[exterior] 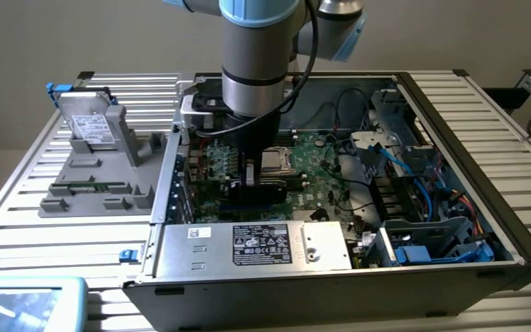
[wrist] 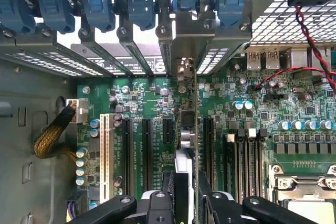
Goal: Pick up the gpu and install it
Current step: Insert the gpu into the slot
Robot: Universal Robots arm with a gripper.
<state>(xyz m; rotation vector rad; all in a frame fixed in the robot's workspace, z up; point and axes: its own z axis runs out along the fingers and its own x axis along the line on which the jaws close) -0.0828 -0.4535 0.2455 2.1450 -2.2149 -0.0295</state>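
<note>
Inside the open computer case point(exterior: 450, 124) my gripper point(exterior: 252, 174) reaches down over the green motherboard point(exterior: 317, 173). It is shut on the gpu point(exterior: 258, 192), a thin dark card standing on edge. In the wrist view the gpu point(wrist: 195, 129) shows edge-on, running from between my fingers point(wrist: 167, 190) to its silver bracket point(wrist: 184, 30) at the case's rear slot openings. It stands over the motherboard point(wrist: 152, 98), in line with the black expansion slots point(wrist: 145, 150). Whether its lower edge sits in a slot I cannot tell.
A grey fixture point(exterior: 108, 197) at the exterior view's left holds a hard drive point(exterior: 90, 124) and memory sticks point(exterior: 86, 185). The power supply point(exterior: 256, 245) sits at the case's near side and blue cables point(exterior: 404, 155) to the right. Near the card are the CPU socket point(wrist: 304, 187) and red-black wires point(wrist: 310, 40).
</note>
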